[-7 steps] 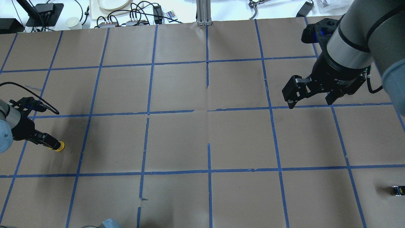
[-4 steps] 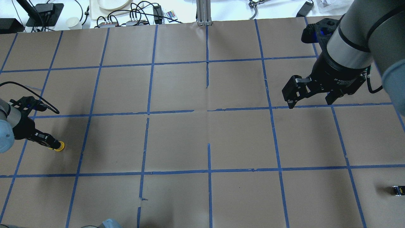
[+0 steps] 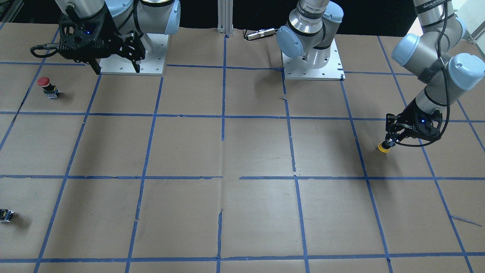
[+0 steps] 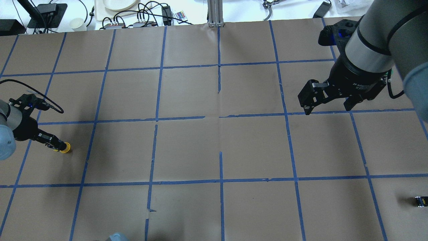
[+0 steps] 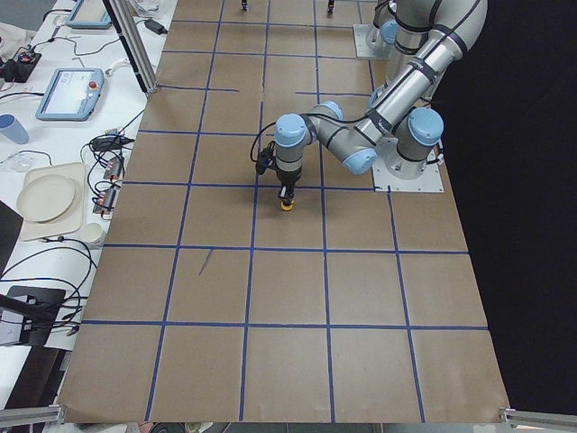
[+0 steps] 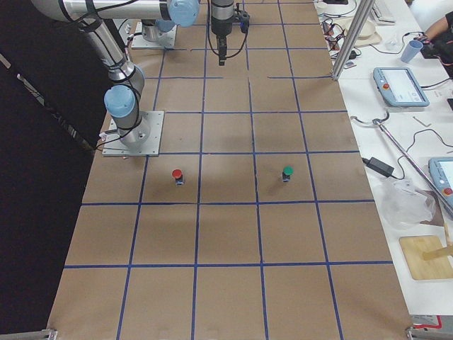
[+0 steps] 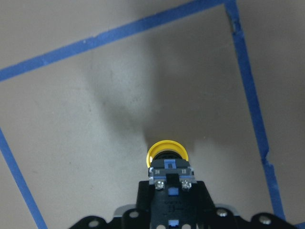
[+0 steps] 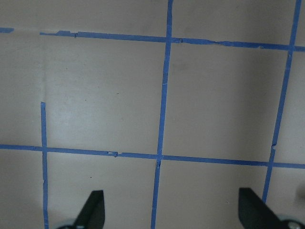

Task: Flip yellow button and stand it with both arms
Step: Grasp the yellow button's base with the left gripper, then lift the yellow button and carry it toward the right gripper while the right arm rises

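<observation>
Left gripper (image 4: 58,146) is clamped on the yellow button (image 4: 65,147), cap-down, well out from the left base plate (image 3: 333,72). Right gripper (image 4: 327,109) hangs wide open, far from that plate. Flip and stand-up not done yet.

In the overhead view my left gripper (image 4: 57,146) sits at the left edge of the frame, about mid-height. The button (image 4: 66,147) is at its tip, on the side toward the frame's centre. My right gripper (image 4: 327,108) hangs in the upper right, well apart from it. A small block (image 4: 420,201) lies at the lower right edge of the table (image 4: 187,150). In the front-facing view a second button (image 3: 45,85) stands at upper left, left of and a little below my right gripper.
</observation>
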Available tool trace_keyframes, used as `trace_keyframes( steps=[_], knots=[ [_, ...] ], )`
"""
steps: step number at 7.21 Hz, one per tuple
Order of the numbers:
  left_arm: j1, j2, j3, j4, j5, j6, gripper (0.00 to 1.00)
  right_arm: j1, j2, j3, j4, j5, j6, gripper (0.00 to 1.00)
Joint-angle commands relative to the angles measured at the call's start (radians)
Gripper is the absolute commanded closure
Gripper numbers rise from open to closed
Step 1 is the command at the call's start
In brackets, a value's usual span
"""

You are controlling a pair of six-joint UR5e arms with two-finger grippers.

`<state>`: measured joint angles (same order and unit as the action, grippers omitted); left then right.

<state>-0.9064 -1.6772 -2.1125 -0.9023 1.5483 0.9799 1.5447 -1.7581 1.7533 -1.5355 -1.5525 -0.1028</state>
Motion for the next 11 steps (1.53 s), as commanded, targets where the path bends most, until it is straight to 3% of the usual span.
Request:
trace_keyframes(
  steps=[1,2,3,6,7,8,9,11],
  knots=[
    [-0.028,0.071,0.005,-0.138,-0.117,-0.015,0.82,0.0,0.0,0.0,0.0,-0.001,-0.002,0.0],
    [-0.037,0.095,0.029,-0.229,-0.204,-0.036,0.82,0.0,0.005,0.0,0.0,-0.001,-0.017,0.0],
    [-0.063,0.125,0.084,-0.406,-0.288,-0.094,0.82,0.0,0.011,0.0,0.002,0.0,-0.02,0.0],
    [-0.259,0.139,0.346,-0.827,-0.562,-0.333,0.82,-0.011,0.029,-0.017,0.008,-0.001,0.082,0.0],
    [-0.306,0.131,0.359,-0.868,-0.711,-0.38,0.82,-0.012,0.034,-0.018,0.008,0.006,0.213,0.0],
    [-0.368,0.133,0.362,-0.868,-0.806,-0.386,0.82,-0.018,0.048,-0.02,0.009,0.096,0.332,0.0],
    [-0.425,0.14,0.356,-0.871,-0.909,-0.392,0.82,-0.023,0.049,-0.024,0.017,0.129,0.424,0.0],
    [-0.495,0.158,0.361,-0.869,-1.101,-0.476,0.82,-0.073,0.051,-0.038,0.099,0.335,0.511,0.0]
  ],
)
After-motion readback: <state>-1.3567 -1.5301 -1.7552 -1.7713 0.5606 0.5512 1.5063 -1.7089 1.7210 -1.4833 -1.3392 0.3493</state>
